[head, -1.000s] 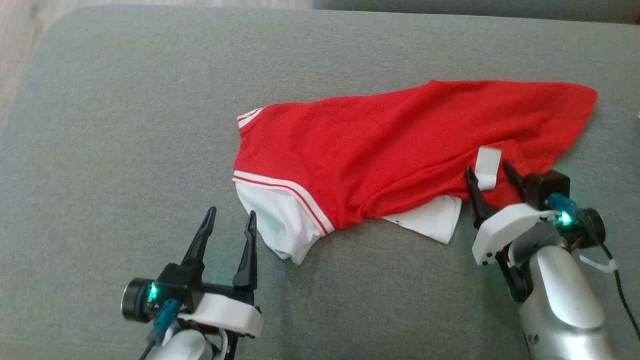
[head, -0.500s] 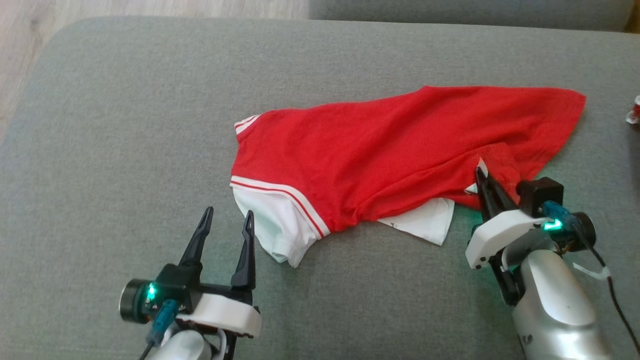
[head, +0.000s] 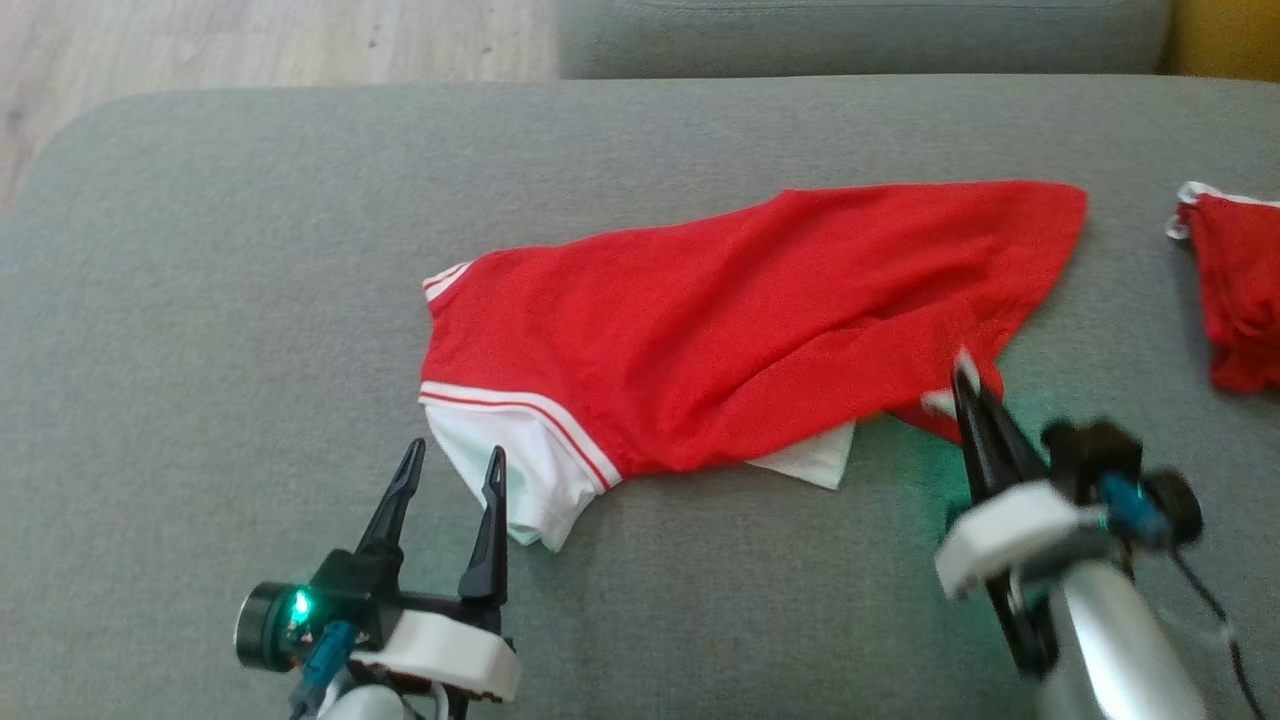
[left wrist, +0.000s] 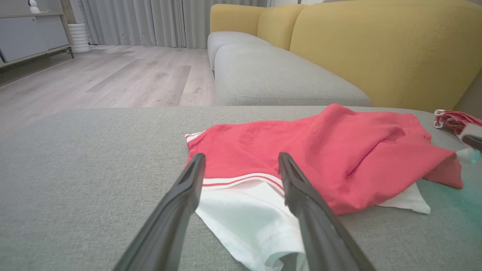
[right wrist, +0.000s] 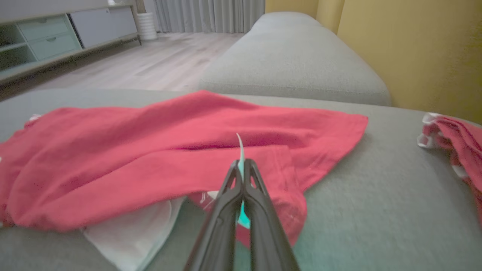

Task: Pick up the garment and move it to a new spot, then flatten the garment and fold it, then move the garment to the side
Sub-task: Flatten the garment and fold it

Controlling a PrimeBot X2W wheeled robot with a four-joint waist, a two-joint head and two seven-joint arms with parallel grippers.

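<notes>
Grey seat cushion (head: 200,300) takes up most of the head view, with a second grey cushion (head: 850,35) behind it, a yellow backrest (left wrist: 376,49) on the right side and pale wood floor (head: 250,40) beyond the far-left corner. The red shirt (head: 720,330) lies roughly mid-cushion, rumpled and not flat, long axis running from near-left to far-right. Its white sleeve (head: 510,480) with red-and-white striped trim points toward the robot's left, and a white patch (head: 805,460) pokes out under the near edge. A second red garment (head: 1240,300) with white trim is bunched at the right edge of the cushion, well apart from the shirt. The right gripper (head: 965,375) is at the shirt's near-right edge, fingers clamped together. In the right wrist view a thin white label (right wrist: 240,150) stands up from between the tips, so it is pinching that label, with red fabric lifted just below it. The head view is motion-blurred there. The left gripper (head: 452,455) is spread wide and holds nothing. In the left wrist view its fingers straddle the white sleeve; I can't tell whether they touch it.
</notes>
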